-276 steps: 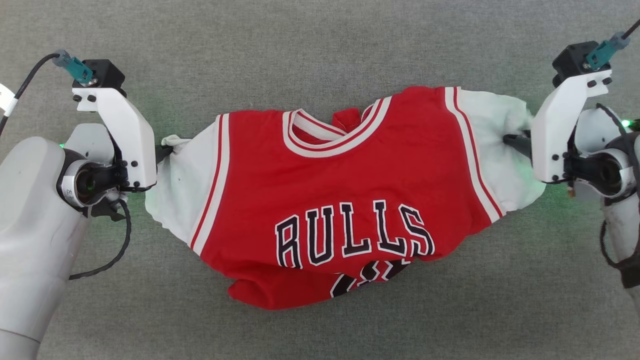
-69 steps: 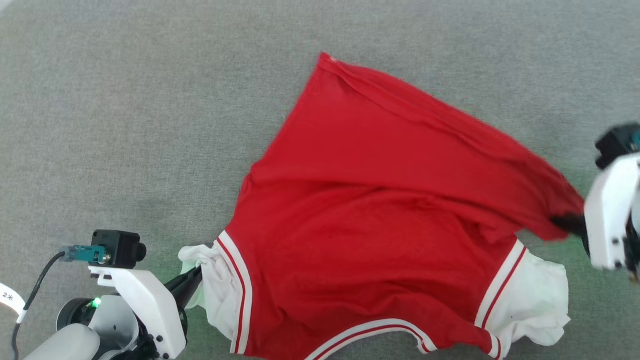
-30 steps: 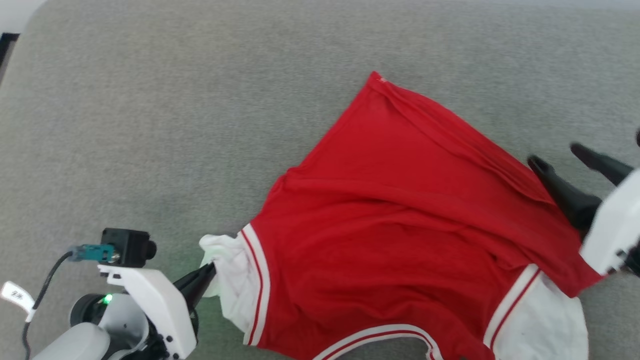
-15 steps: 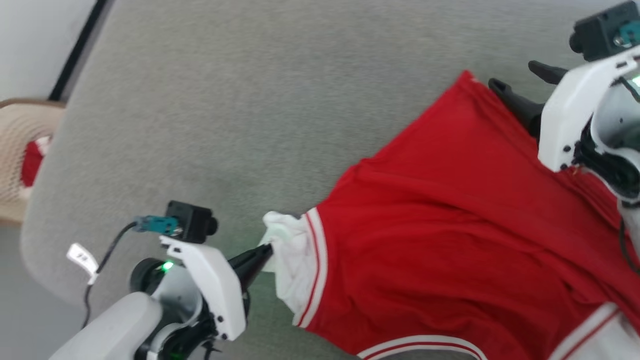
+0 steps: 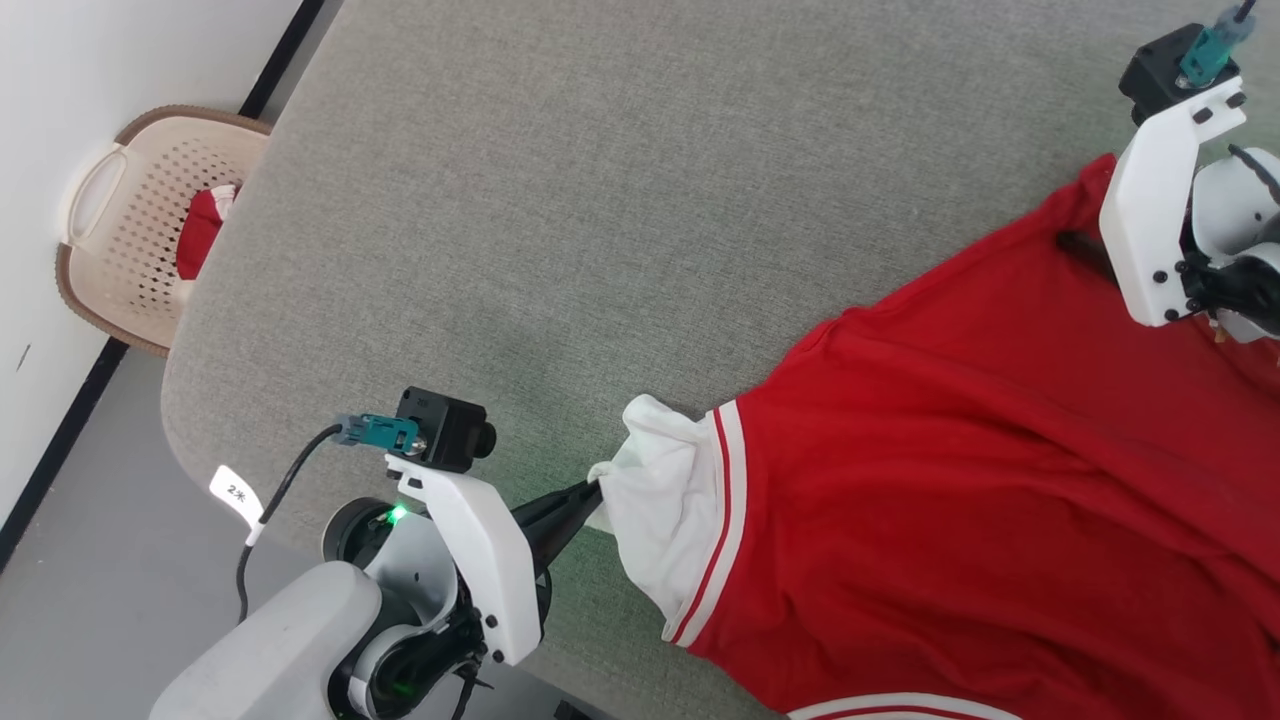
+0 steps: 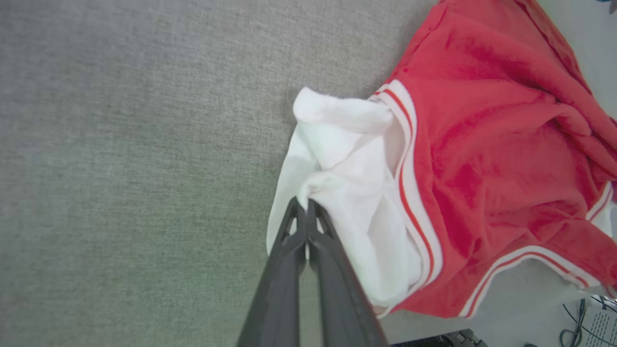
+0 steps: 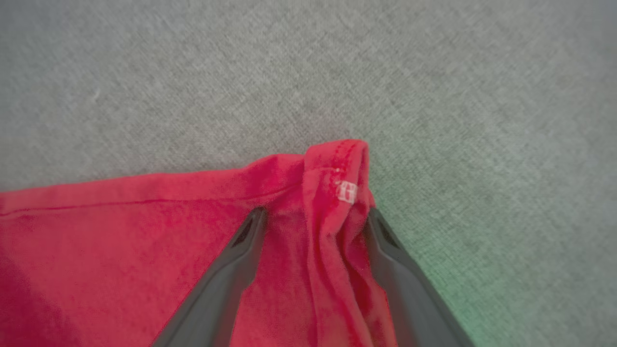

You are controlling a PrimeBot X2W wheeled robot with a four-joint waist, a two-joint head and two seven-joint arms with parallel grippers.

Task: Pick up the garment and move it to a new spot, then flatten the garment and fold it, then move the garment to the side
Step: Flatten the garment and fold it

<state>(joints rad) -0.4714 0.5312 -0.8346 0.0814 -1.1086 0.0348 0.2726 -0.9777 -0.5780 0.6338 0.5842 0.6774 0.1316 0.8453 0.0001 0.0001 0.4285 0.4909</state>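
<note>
Near the worktop's point(image 5: 600, 200) front left corner, my left fingers point(image 6: 305, 212) stay pinched on the white sleeve point(image 6: 347, 193) of the garment point(image 5: 950, 480), which lies back-up. My right fingers point(image 7: 241, 250) have let go and now stand wide astride the far hem corner point(image 7: 337, 159); closing there should let me stretch it flat.

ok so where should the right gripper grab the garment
The bunched red hem corner by the white tag, from the garment's body side: the cloth ridges up there between the open right gripper's fingers, so a pinch should catch it.
</note>
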